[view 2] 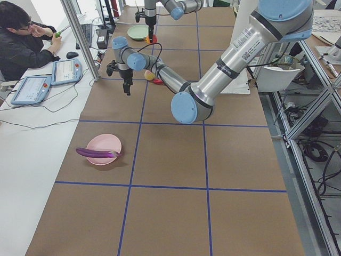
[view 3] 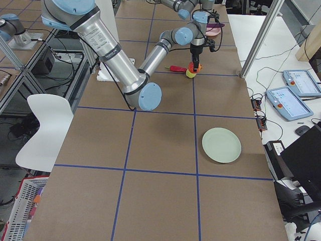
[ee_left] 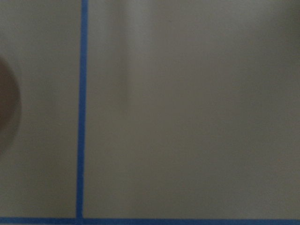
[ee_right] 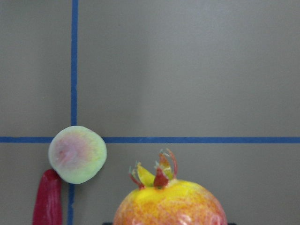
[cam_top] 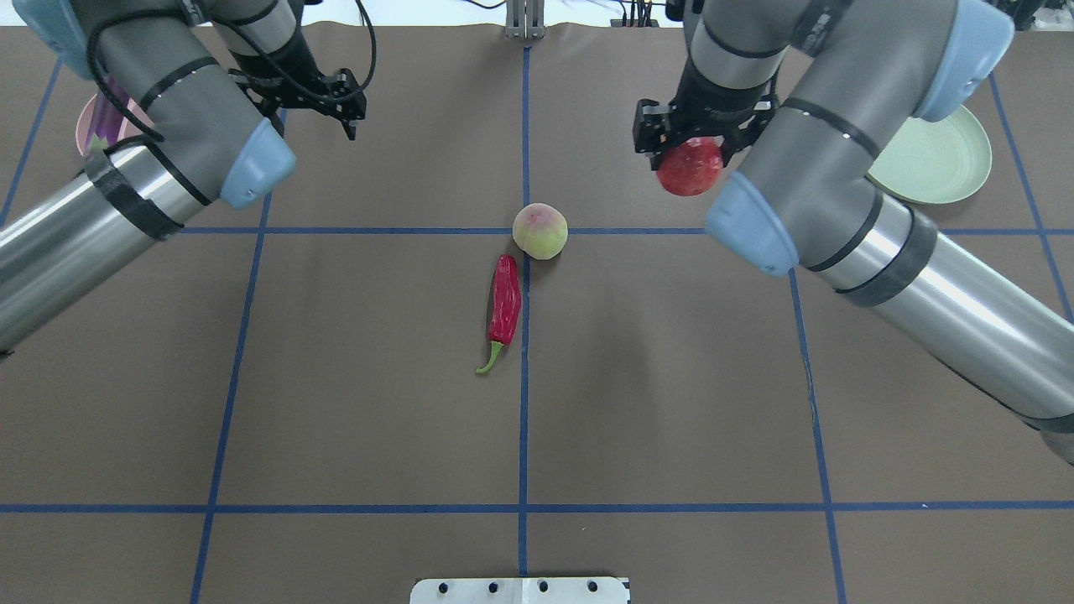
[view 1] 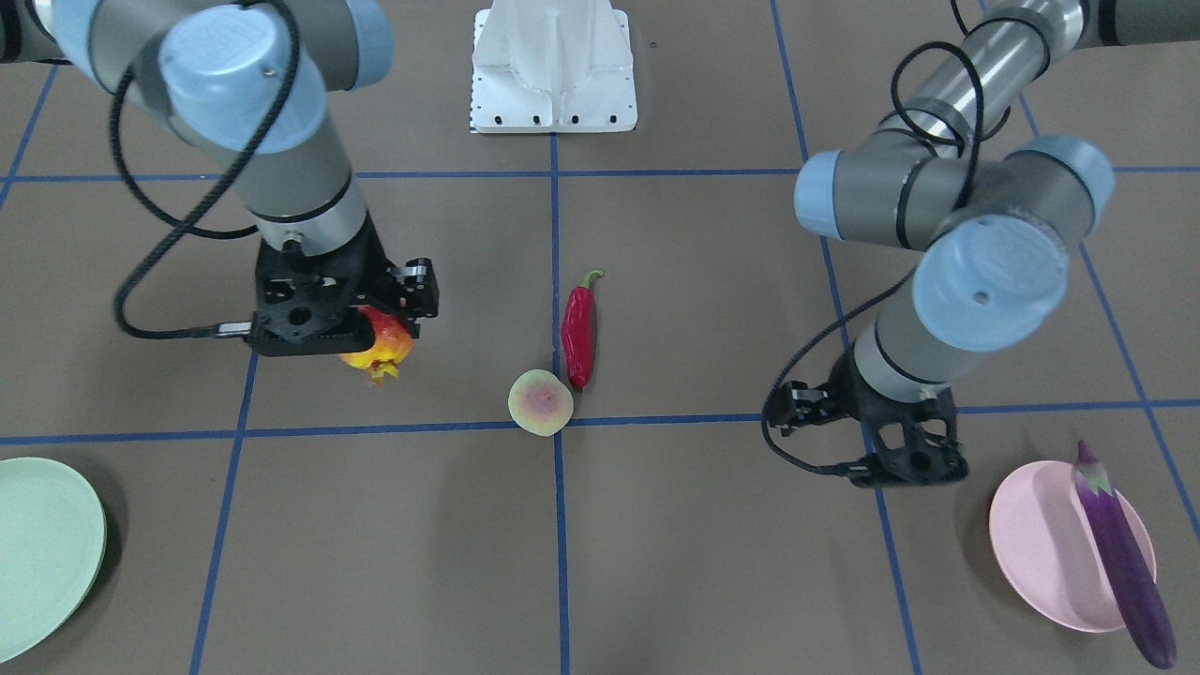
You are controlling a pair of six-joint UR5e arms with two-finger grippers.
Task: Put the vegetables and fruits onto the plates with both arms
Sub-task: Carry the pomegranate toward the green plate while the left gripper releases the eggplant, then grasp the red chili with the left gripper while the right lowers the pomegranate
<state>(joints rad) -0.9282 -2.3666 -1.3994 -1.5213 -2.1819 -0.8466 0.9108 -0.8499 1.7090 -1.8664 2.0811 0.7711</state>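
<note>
Step in hand: the round fruit (view 1: 382, 352) is being carried by the R arm (view 1: 281, 159). It is gripped tight in the R fingers (cam_top: 653, 143) and is held up off the tabletop (view 1: 712, 562), not yet over a plate. The mint plate (view 1: 37, 553) is well apart from it, nr the tabletop's edge, w/ nothing on it. Next, it seems, the fruit must be moved over that plate, brought down low and let go gently, since a round thing can roll off a shallow rim.

The eggplant (view 1: 1120, 553) is already laid on the pink plate (view 1: 1036, 548), w/ its thick end hanging over the rim. The L fingers (cam_top: 350, 117) are seen nr that plate w/ nothing in them; they are wide open. The peach (view 1: 540, 402) and chili (view 1: 578, 333) are left in the middle, just beside each other, so one is likely to be picked by the L arm (view 1: 947, 319) next.

Looks & feel:
- **Round fruit:** bumpy, red and yellow, w/ a small spiky crown.
- **Peach:** round, pale green w/ a pink blush, not shiny.
- **Chili:** short, red, shiny, w/ a bent green stem.
- **Eggplant:** long, slim, glossy purple, so prob. slippery.
- **Plates:** both round, shallow, matte.
- **Tabletop:** a flat brown sheet marked w/ blue tape lines (view 1: 656, 420).
</note>
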